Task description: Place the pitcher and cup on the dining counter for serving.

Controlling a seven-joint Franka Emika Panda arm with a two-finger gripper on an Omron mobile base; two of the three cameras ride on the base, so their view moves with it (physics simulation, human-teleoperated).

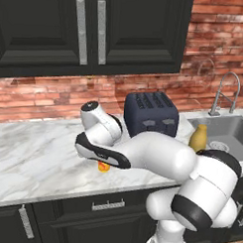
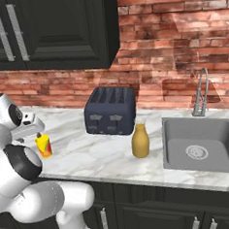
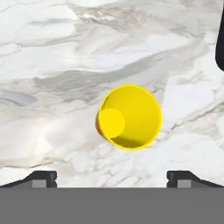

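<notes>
I'm looking down on the marble worktop [image 2: 91, 159], bare all round the cup. The toaster [image 2: 110, 110] is sitting back by the brick wall, the sink [image 2: 199, 144] at the far right. The pitcher [image 2: 140, 140] is standing between toaster and sink, near the front edge. The cup [image 3: 129, 117] is standing upright under my tool [image 3: 112, 177], whose fingers are spread wide apart, gripping nothing.

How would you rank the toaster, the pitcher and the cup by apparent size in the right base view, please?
Largest to smallest:
1. Toaster, clearly the biggest.
2. Pitcher, taller than the cup.
3. Cup, smallest, standing somewhat farther from the camera than the pitcher and partly behind the arm.
</notes>
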